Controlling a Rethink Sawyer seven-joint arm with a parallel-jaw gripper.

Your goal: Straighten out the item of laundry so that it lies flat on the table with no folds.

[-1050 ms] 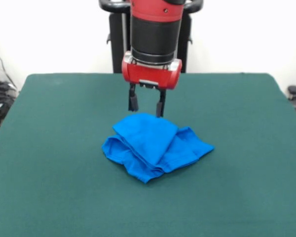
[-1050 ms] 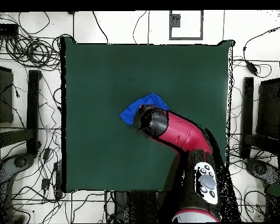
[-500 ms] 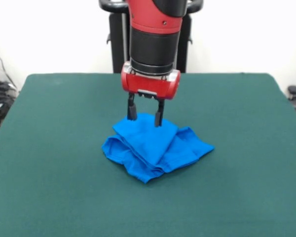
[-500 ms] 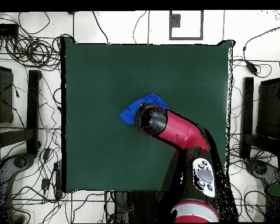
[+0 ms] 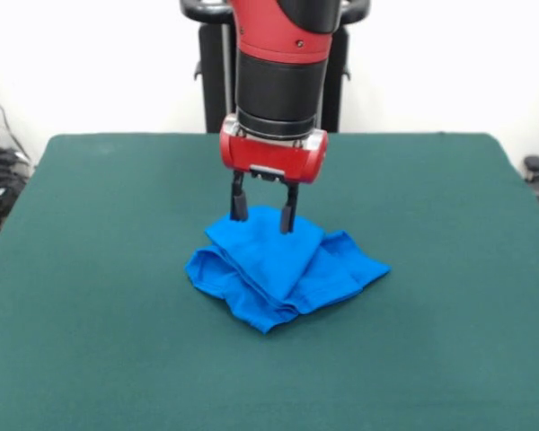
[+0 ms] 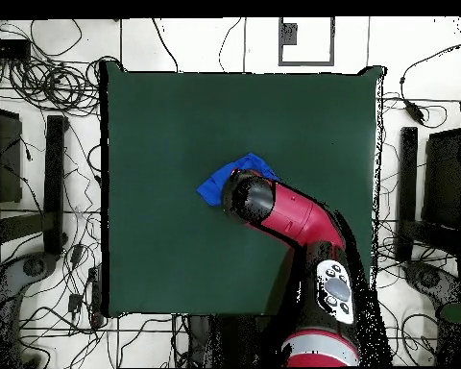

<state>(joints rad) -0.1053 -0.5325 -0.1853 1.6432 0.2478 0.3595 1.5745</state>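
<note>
We are seeing the black two-fingered gripper point(image 5: 263, 214) hanging beneath the red and black arm point(image 5: 278, 81), its fingers point(image 5: 239, 206) spread apart and pointing straight down, grasping nothing. The fingertips are sitting at the far edge of the small bright blue crumpled T-shirt point(image 5: 283, 265); whether they are touching the cloth we cannot tell. The shirt is lying bunched in overlapping folds, one pointed flap draped across the middle and another fold sticking out to the right. It is resting near the middle of the large dark green felt-topped bench point(image 5: 90, 296), well apart from every edge. From overhead we are seeing the arm point(image 6: 290, 216) covering part of the shirt point(image 6: 218, 183), with its left part and upper edge showing blue on the bench point(image 6: 177, 115).
</note>
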